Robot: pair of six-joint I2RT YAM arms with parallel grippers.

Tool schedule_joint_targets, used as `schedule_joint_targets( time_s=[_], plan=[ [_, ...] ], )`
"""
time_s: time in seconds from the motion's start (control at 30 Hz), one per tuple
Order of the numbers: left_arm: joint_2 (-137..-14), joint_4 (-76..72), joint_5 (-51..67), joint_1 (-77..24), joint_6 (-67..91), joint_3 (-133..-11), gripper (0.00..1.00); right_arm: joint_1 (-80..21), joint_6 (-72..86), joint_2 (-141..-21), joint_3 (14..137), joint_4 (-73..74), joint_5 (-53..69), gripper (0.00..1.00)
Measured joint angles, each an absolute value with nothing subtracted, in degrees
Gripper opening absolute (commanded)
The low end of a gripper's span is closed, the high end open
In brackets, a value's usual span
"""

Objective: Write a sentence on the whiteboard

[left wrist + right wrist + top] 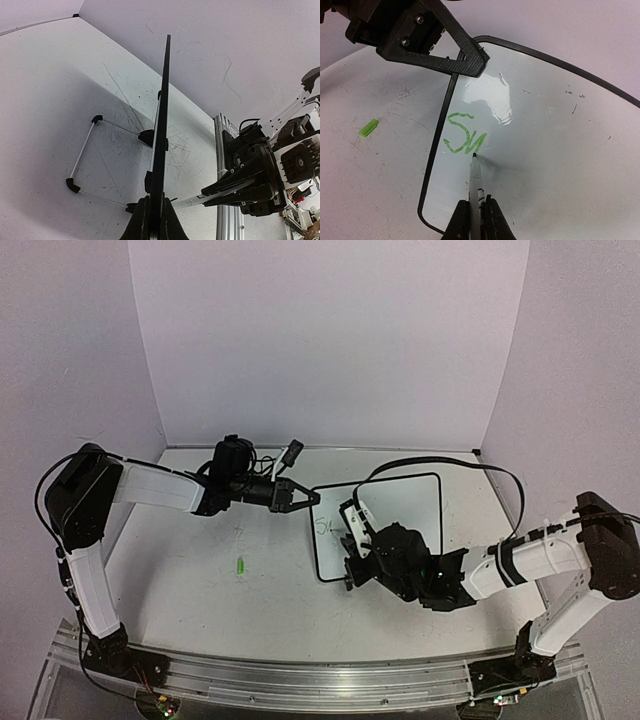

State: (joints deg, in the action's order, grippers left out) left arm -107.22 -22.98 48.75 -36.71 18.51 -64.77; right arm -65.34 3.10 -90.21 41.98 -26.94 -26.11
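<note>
The sentence [465, 139], so far green strokes reading "Sm", sits at the left end of the glossy, black-framed whiteboard [550, 150], which is propped mid-counter [370, 190]. Right fingers [462, 222] clamp the marker [475, 175], tip at the last stroke. The left wrist view shows left fingers [145, 225] clamped on the frame edge, and the wire stand [82, 150].

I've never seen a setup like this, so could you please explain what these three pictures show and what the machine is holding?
It is two white-and-black robot arms bolted to a white table. One picture looks down from above; the other two come from cameras on each wrist. The left end effector is shut on the edge of a small glossy white whiteboard with a thin black frame, steadying it. The right end effector grips a thin white marker pen, tip at the board beside green handwriting reading about "Sm", the sentence's start. A small green plastic piece, maybe the pen's cap, lies on the table left of the board.
</note>
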Motion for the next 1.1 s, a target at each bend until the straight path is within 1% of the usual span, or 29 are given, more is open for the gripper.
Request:
schedule_joint_targets(
  time_s=[1.1],
  plan=[
    [-107.2, -23.0, 48.7, -36.7, 18.4, -64.8, 0.00, -65.3, 2.0, -90.9, 42.8, -29.6, -29.1, 0.00]
  ],
)
